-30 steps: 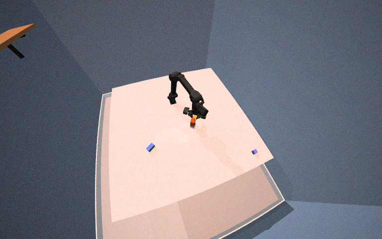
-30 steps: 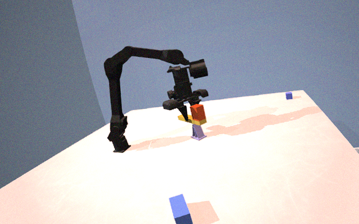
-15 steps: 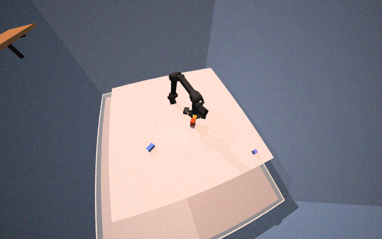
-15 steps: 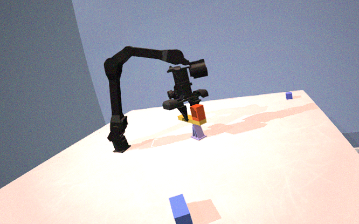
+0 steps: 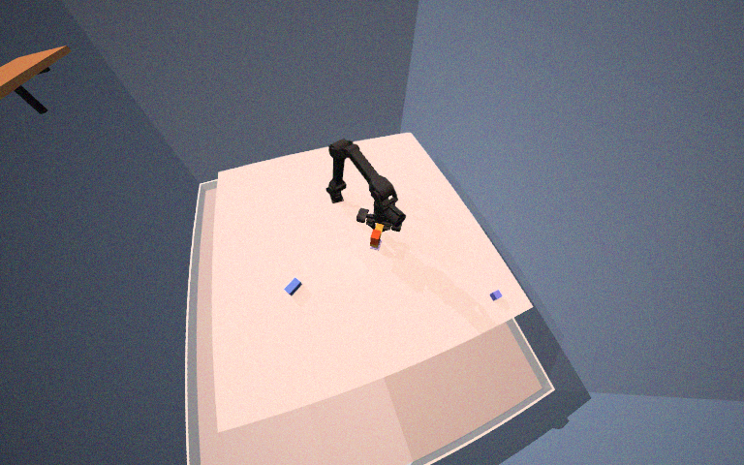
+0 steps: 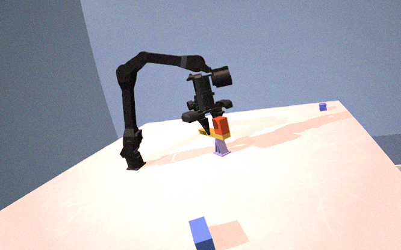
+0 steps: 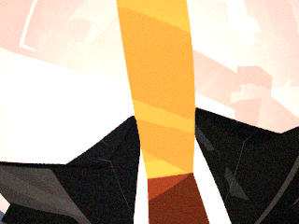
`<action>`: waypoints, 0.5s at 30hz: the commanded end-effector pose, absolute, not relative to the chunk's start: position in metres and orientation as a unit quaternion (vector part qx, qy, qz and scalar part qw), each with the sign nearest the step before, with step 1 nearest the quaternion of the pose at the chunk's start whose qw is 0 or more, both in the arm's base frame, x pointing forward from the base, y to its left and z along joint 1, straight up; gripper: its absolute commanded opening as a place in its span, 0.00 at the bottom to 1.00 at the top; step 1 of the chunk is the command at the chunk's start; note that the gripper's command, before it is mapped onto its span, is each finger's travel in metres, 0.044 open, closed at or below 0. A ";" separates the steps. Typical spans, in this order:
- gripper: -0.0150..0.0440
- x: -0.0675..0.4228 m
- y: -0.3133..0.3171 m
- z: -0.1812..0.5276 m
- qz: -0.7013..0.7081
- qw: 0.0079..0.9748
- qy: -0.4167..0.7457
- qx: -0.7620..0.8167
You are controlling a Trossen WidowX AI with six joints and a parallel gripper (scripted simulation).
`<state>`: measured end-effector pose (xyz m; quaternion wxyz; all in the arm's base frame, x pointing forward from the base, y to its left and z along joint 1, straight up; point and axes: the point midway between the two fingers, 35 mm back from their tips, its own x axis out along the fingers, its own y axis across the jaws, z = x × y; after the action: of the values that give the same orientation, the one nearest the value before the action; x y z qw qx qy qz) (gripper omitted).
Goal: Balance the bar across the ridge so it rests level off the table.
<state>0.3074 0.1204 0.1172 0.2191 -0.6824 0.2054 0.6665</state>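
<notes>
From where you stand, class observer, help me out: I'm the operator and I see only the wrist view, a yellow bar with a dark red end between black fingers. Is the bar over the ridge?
Observer: Yes. In the exterior view the yellow bar sits right above the purple ridge, near its red-block end.
Operator: Is any part of it touching the table?
Observer: No, both ends are off the table; whether it presses on the ridge's tip I cannot tell.
Operator: Is the hand holding it?
Observer: Yes, the hand is shut on the bar, beside the red block.
Operator: Anything else nearby?
Observer: Only two blue blocks, far off: one and another.
</notes>
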 end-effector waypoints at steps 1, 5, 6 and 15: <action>0.25 0.308 0.121 0.119 0.665 0.220 0.205 -0.683; 0.25 0.307 0.120 0.117 0.667 0.219 0.205 -0.682; 0.25 0.307 0.120 0.117 0.667 0.219 0.205 -0.682; 0.25 0.307 0.120 0.117 0.667 0.219 0.205 -0.682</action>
<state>0.3074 0.1204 0.1173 0.2190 -0.6823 0.2055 0.6665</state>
